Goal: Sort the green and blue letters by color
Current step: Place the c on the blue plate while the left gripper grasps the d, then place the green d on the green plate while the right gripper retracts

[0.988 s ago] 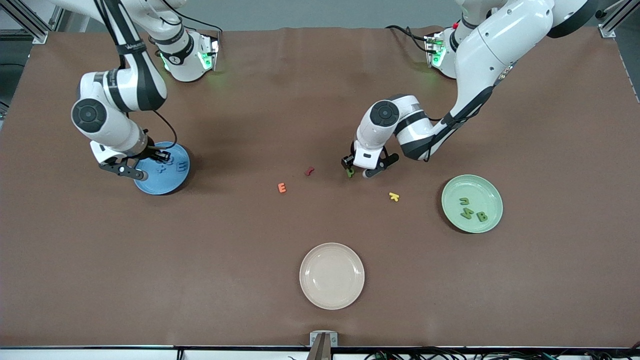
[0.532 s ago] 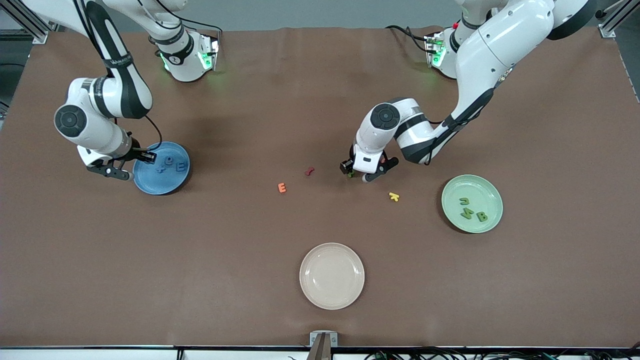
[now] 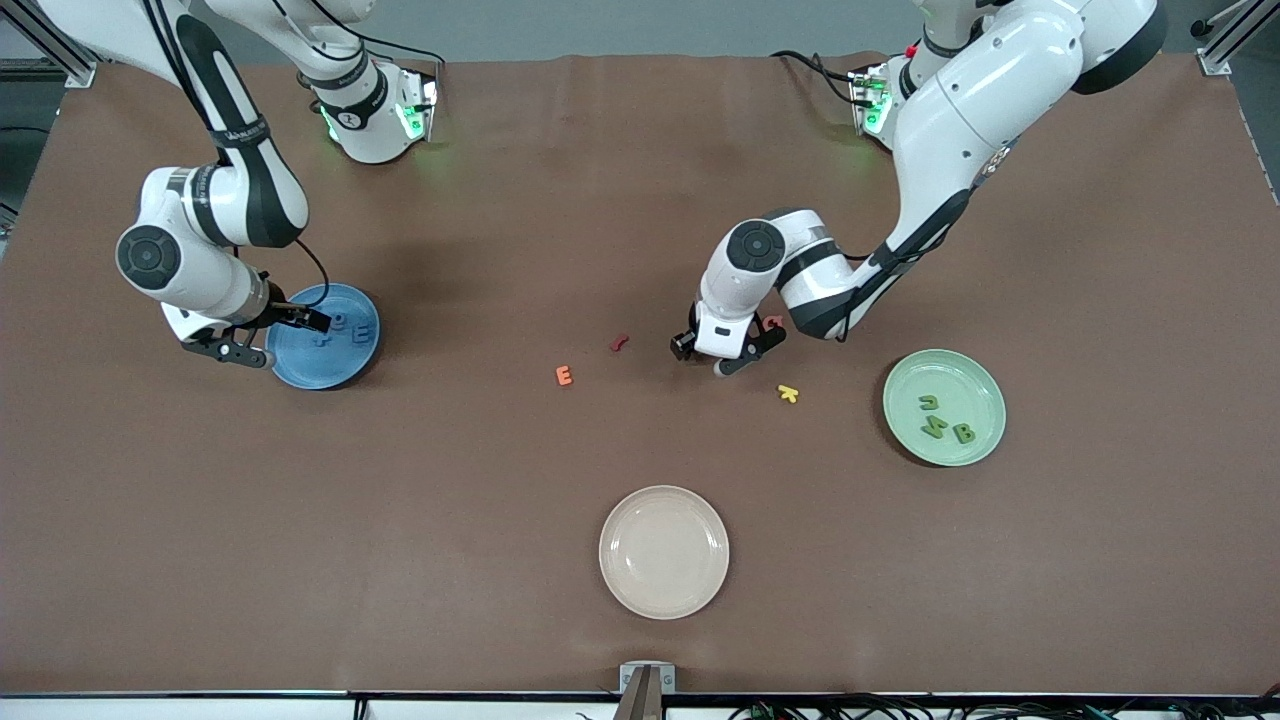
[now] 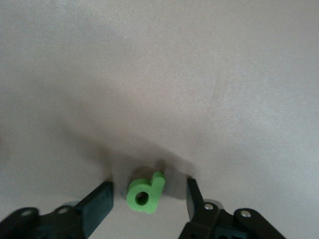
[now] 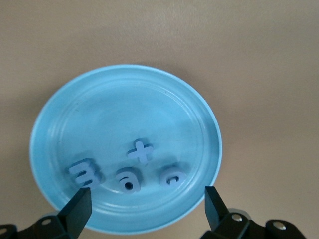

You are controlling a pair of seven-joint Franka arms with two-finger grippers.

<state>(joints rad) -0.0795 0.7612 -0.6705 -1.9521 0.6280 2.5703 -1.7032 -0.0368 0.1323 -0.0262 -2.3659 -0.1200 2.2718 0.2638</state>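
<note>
A red letter (image 3: 619,342), an orange E (image 3: 564,376) and a yellow letter (image 3: 788,393) lie near the left gripper (image 3: 702,356), but nothing blocks it. It hangs low over the green P (image 4: 145,193) on the bare table, its fingers spread apart on each side and not touching. The P lies flat, its stem slanting toward one finger. The other green letters (image 3: 940,418) sit in the green plate (image 3: 985,385). The right gripper (image 3: 287,341), almost closed a second ago, is now wide apart over the blue plate (image 3: 330,372), where four blue letters (image 5: 140,152) lie.
</note>
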